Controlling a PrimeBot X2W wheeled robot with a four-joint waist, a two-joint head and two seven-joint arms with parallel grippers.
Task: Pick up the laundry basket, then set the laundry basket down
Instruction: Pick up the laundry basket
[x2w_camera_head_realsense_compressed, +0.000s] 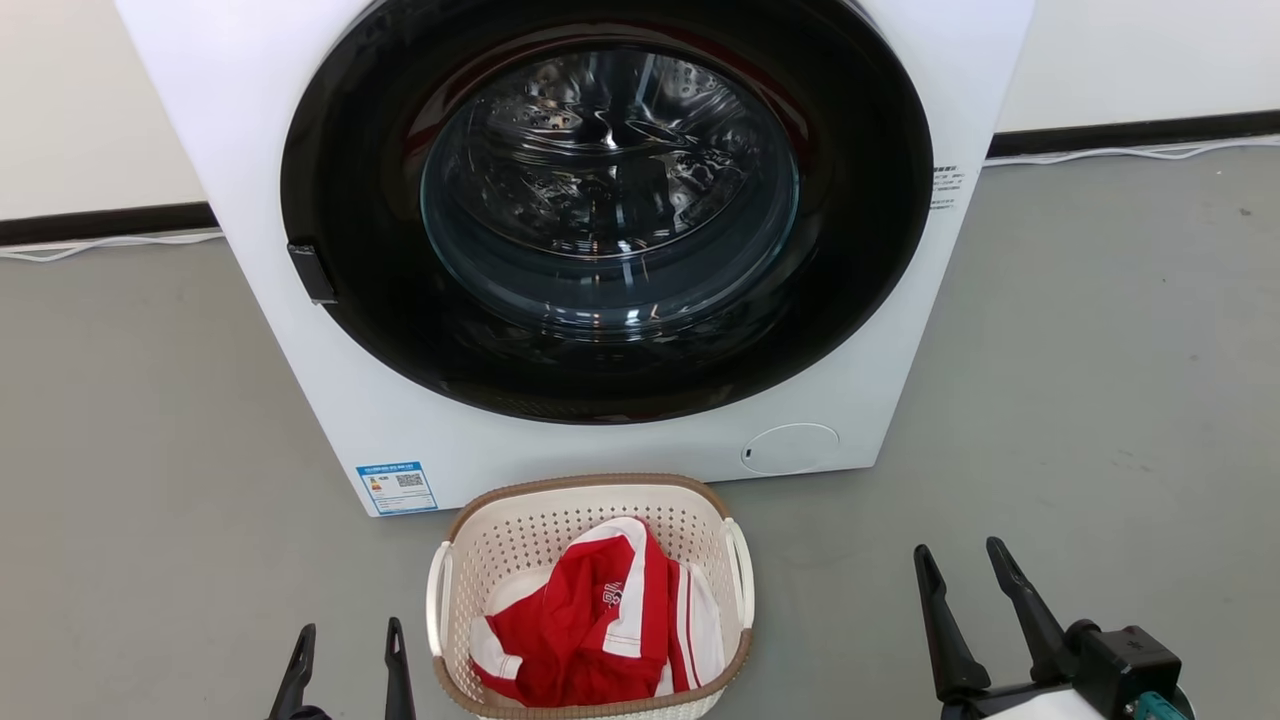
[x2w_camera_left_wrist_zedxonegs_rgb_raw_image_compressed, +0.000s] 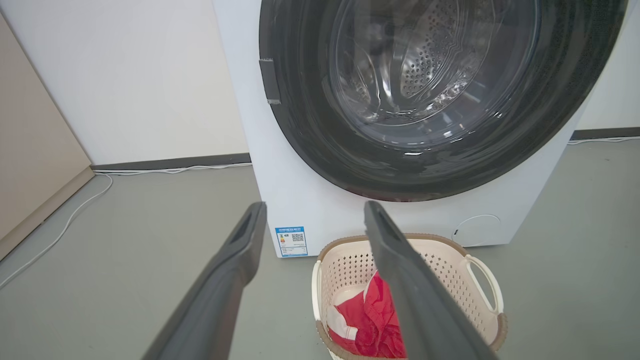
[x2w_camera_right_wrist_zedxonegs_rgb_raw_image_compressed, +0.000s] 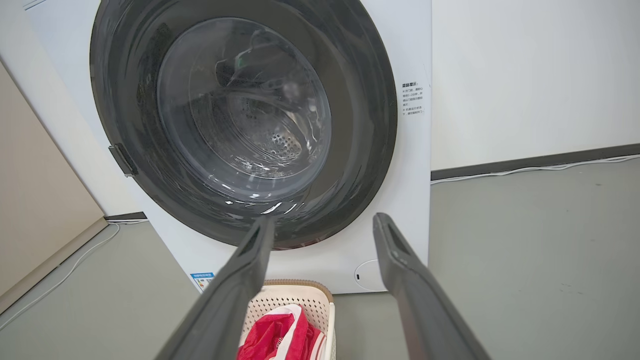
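Approach to the pick-up, nothing gripped yet.

My left gripper (x2w_camera_head_realsense_compressed: 349, 628) hangs released and empty just left of the laundry basket (x2w_camera_head_realsense_compressed: 560, 530), which sits on the grey floor (x2w_camera_head_realsense_compressed: 150, 450) close before the washer (x2w_camera_head_realsense_compressed: 560, 450), a red garment (x2w_camera_head_realsense_compressed: 600, 620) inside. My right gripper (x2w_camera_head_realsense_compressed: 958, 548) is spread too, well apart on the right. Next, I judge, each claw must reach its white side handle (x2w_camera_head_realsense_compressed: 437, 600), clench, and lift level.

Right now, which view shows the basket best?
Head view: the basket shows nearly whole from above, with the red garment inside. In the left wrist view a finger crosses it; the right wrist view catches its far end at the bottom edge.
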